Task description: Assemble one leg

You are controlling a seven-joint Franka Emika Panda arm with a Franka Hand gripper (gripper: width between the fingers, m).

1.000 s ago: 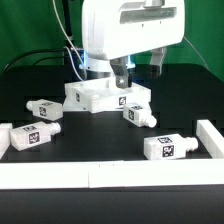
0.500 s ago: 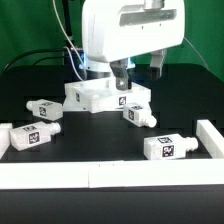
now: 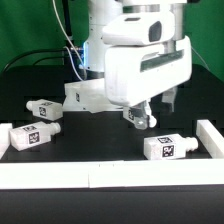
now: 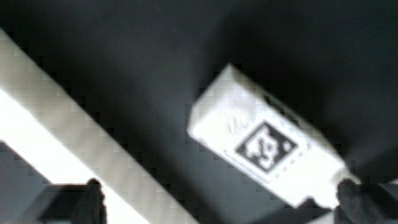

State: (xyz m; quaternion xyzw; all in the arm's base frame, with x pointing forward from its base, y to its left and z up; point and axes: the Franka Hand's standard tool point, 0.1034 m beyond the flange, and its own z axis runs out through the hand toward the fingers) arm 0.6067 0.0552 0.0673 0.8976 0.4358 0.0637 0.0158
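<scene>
Nearest the exterior camera, the leg (image 3: 168,147) lay at 5 o'clock of the scene. Behind it a spare leg (image 3: 141,118) rested on the table (image 3: 100,152), its long axis running from 10 to 4 o'clock, at about 7 o'clock of the gripper (image 3: 153,106). The wrist view showed the jaws spread wide. The leg lay between them, crowding one fingertip (image 4: 365,193) and skewed to their line, so closing probably called for a shift and a twist first. Farthest back sat the top (image 3: 85,96).

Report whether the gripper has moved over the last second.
Yes. Against the unmoved white top, the gripper has shifted toward the exterior view's right and lower in that view, and is now over a leg.
</scene>
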